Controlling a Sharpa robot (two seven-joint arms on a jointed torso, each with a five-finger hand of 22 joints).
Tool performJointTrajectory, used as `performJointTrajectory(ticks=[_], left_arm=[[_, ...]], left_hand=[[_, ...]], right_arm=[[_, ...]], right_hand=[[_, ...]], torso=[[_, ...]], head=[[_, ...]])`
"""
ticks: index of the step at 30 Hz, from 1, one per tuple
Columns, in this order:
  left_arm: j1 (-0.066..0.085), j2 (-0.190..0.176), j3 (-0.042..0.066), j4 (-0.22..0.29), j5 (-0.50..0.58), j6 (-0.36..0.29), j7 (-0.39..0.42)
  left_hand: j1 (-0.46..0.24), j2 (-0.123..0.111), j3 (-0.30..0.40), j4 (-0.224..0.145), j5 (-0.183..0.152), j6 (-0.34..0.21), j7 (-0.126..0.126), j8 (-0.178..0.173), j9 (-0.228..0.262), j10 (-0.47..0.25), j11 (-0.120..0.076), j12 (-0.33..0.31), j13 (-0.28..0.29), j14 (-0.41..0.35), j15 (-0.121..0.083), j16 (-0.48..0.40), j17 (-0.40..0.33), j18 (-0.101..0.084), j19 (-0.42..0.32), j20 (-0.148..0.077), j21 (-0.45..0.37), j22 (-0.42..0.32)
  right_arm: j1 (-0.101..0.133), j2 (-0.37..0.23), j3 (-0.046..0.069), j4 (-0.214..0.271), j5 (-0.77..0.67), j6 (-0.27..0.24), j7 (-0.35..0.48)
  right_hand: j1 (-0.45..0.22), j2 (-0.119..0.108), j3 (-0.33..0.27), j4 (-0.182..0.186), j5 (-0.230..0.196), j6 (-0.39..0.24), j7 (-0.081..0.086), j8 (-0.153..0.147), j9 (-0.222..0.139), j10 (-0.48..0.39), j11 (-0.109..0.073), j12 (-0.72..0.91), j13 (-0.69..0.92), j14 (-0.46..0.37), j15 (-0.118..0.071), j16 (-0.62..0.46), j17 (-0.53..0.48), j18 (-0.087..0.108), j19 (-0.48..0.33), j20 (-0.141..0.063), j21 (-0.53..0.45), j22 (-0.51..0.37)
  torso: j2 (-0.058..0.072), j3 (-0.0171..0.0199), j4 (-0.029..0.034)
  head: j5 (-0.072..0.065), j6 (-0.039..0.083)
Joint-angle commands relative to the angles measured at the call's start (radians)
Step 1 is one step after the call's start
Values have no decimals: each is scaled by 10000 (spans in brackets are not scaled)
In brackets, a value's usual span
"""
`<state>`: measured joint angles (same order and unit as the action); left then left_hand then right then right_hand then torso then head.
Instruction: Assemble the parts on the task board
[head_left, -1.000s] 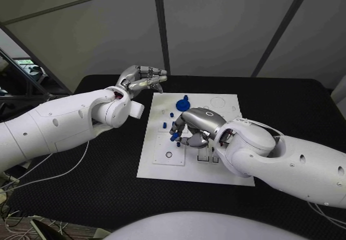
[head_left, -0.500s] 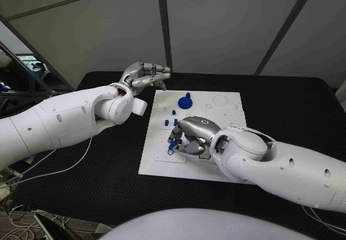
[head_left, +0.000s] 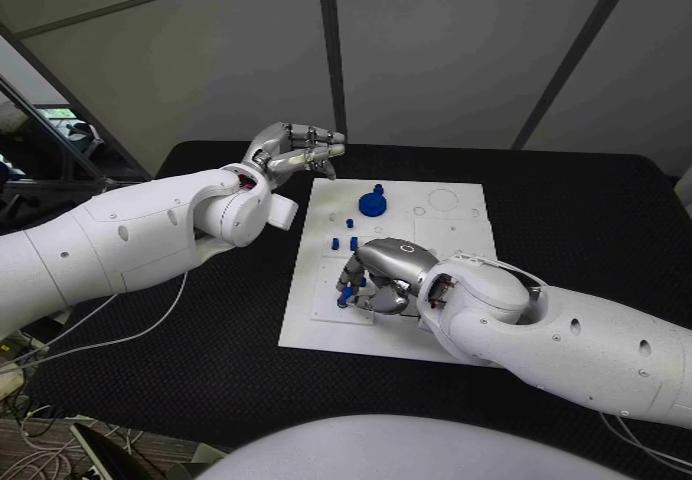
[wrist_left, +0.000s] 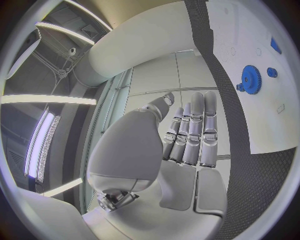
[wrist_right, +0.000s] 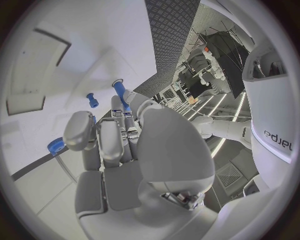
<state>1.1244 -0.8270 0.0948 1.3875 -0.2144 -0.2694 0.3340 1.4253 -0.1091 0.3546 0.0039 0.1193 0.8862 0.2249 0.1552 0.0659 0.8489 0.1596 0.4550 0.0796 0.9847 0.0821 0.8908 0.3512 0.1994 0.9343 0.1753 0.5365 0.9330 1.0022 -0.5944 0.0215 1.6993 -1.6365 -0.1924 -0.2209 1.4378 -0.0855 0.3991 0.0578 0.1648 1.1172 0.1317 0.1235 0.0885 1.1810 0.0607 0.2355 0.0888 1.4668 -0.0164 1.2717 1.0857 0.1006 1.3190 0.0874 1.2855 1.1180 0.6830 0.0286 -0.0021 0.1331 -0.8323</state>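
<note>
Clearly the small blue cylindrical peg (wrist_right: 119, 91) is pinched at the fingertips of the right robot hand (head_left: 378, 275), low over the near-left part of the flat white task board (head_left: 454, 235) on the black bench (head_left: 577, 215). If it is tilted there, it could jam or slip free and roll among the loose blue pegs (head_left: 345, 243). The left robot hand (head_left: 293, 150), fingers curled on nothing beyond the board's far-left corner, is well clear of the toothed blue gear (head_left: 372, 204).

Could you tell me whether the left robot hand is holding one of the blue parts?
No, the left robot hand hovers with curled fingers holding nothing, beyond the white task board.
</note>
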Motion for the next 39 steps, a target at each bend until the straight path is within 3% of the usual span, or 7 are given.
performJointTrajectory(ticks=[1,15,19,23,26,32,39], left_arm=[[17,10,10,8,30,111,20],[18,27,10,-1,30,119,14],[18,29,10,-5,30,115,10],[18,35,10,-7,30,120,6],[18,38,10,-8,30,129,3],[18,39,10,-20,30,137,0],[18,44,10,-26,30,157,-19]], left_hand=[[-34,14,-43,-33,-39,-47,-4,-2,11,-44,0,61,6,-80,-8,-40,-11,-199,-59,7,-37,-11],[-34,14,-43,-33,-39,-47,-4,-2,11,-44,0,61,6,-80,-8,-40,-11,-199,-59,7,-37,-11],[-34,14,-43,-33,-39,-47,-4,-2,11,-44,0,61,6,-80,-8,-40,-11,-199,-59,7,-37,-11],[-34,14,-43,-33,-39,-47,-4,-2,11,-44,0,61,6,-80,-8,-40,-11,-199,-59,7,-37,-11],[-27,28,-57,-46,-39,-64,1,10,13,-78,5,98,10,-98,-4,-30,-20,-195,-66,14,-46,-16],[-27,28,-57,-46,-39,-64,1,10,13,-78,5,98,10,-98,-4,-30,-20,-195,-66,14,-46,-16],[-39,28,-68,-43,-41,-72,4,14,13,-91,9,109,11,-104,0,-27,-22,-196,-69,18,-51,-19]], right_arm=[[2,21,-7,-24,-126,204,90],[-9,136,-28,-198,-320,473,-7],[-12,186,-85,-245,-400,497,-49],[-13,227,-171,-260,-435,482,-53],[-13,243,-202,-251,-446,410,-54],[-15,227,-221,-182,-456,62,-56],[-42,100,-224,-10,-569,-836,0]], right_hand=[[-35,28,-1,67,52,56,-7,24,114,75,-1,-68,16,244,-33,41,17,-51,35,-2,37,-21],[-46,28,-7,72,63,46,-2,16,112,71,4,-86,17,240,-31,30,0,-46,22,-1,23,-42],[-99,-3,-39,93,67,-24,22,-29,99,27,27,-157,15,240,-16,32,4,-38,-9,7,-11,-89],[-256,-146,-136,171,81,-355,158,-221,26,-231,140,-364,-13,276,75,146,171,-32,-63,62,-65,-155],[-528,-440,-338,333,309,-1119,405,-599,-147,-906,412,-687,-124,263,291,199,226,-20,-169,225,-169,-290],[-587,-617,-856,403,281,-2314,311,-603,-227,-1804,457,-670,-122,105,368,159,100,84,-451,363,-454,-674],[-454,-554,-1361,416,278,-2816,57,-563,-188,-2411,527,-272,-26,-48,424,86,-81,143,-661,419,-677,-960]], torso=[[2,-7,-7],[6,2,-9],[3,-2,-13],[2,-4,-7],[2,-4,-7],[-5,6,-10],[-7,12,-15]], head=[[15,-21],[30,-65],[32,-62],[30,-68],[30,-68],[30,-74],[26,-38]])
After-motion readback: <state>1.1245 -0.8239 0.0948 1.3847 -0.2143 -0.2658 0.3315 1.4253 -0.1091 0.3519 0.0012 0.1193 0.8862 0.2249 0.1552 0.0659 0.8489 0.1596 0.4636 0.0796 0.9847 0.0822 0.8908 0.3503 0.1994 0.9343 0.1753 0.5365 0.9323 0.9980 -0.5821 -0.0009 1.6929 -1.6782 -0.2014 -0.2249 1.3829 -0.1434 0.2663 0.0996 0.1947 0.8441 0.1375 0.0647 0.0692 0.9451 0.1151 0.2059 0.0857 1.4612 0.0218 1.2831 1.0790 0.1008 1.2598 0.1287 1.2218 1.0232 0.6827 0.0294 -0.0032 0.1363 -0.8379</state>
